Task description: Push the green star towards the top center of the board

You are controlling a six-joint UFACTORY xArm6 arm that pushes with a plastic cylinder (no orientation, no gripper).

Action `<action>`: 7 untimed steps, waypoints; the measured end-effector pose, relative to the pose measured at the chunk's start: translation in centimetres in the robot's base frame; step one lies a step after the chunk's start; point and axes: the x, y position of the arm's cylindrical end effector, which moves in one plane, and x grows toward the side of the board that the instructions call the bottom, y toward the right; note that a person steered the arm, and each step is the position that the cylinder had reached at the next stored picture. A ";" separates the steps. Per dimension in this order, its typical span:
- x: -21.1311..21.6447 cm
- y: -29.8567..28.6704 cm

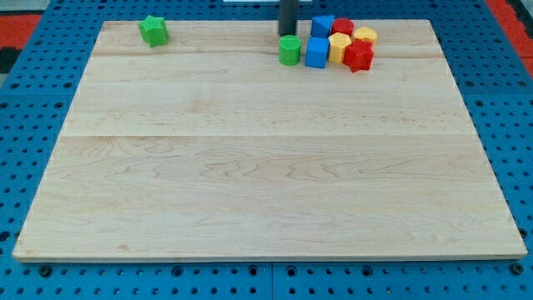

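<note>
The green star sits near the view's top left corner of the wooden board. My tip is at the view's top centre, far to the right of the star. It stands just behind a green cylinder, touching or nearly touching it.
A cluster lies right of the green cylinder: a blue block, a second blue block, a yellow block, a red star-like block, a red block and a yellow block. A blue pegboard surrounds the board.
</note>
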 end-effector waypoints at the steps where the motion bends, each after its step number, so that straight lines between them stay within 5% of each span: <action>1: 1.9 -5.9; 2: 4.0 -12.9; 4: 0.0 -24.1; 7: -3.0 -23.6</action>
